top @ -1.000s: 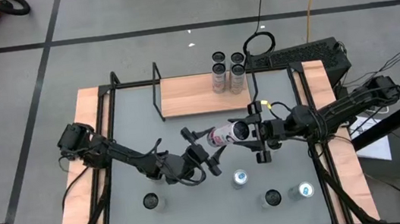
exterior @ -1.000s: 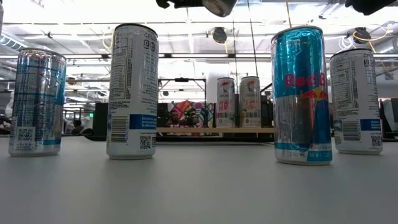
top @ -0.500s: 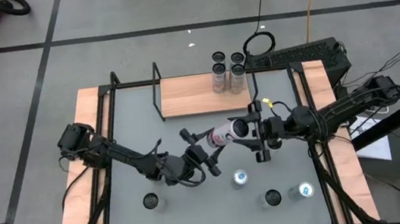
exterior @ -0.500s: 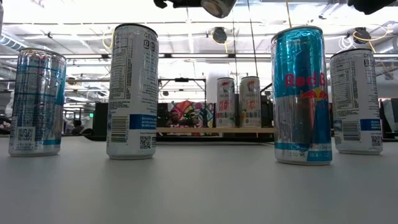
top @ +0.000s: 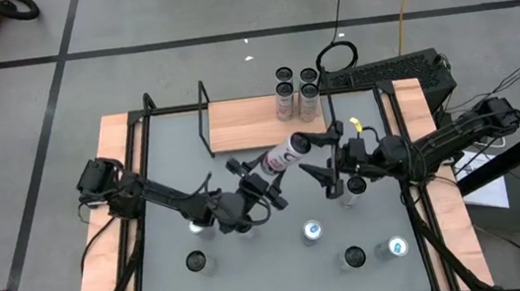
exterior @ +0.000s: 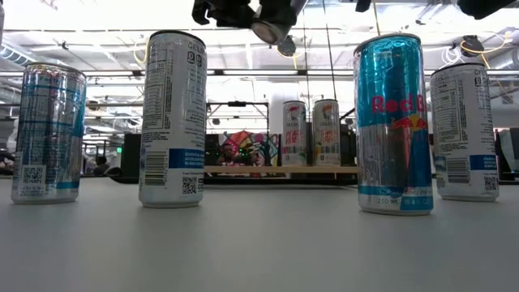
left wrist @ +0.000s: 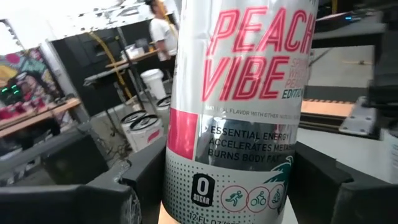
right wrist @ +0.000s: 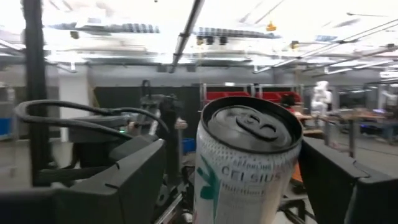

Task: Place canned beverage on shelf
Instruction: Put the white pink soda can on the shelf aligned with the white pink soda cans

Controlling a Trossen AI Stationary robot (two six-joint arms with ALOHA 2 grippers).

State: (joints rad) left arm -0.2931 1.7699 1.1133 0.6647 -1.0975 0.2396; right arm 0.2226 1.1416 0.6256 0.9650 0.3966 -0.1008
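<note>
Can: the canned beverage (top: pixel 286 152) lies on its side in the air over the middle of the bench (top: pixel 165 167), just in front of the shelf (top: pixel 243 128) and not yet on it.
Left pincer: the left pincer (top: pixel 262 177) is clenched on the can's lower body. In its wrist view the can (left wrist: pixel 242 112) fills the gap between both fingers (left wrist: pixel 93 193), so this arm alone carries it.
Right pincer: the right pincer (top: pixel 314 155) is spread wide around the can's lid end. Its wrist view shows clear space only to the left of the lid (right wrist: pixel 252 127), so it grips nothing.
Why held so: with one arm holding the base and the other open at the top, this looks like a hand-over between arms; the can's lid points towards the right arm.
Step left: in my judgement the can must be turned upright before it can stand on the board.
Shelf load: a group of cans (top: pixel 295 91) already stands at the shelf's right end, leaving bare wood to their left.
In the way: the black rod frame (top: pixel 204 118) rises at the shelf's left end, and the open right pincer sits at the can's lid end.
Bench below: several more cans (top: pixel 311 230) stand upright near the front of the bench, well apart from one another; in the low view (exterior: pixel 172 118) they rise tall, so a low swing could knock one.
</note>
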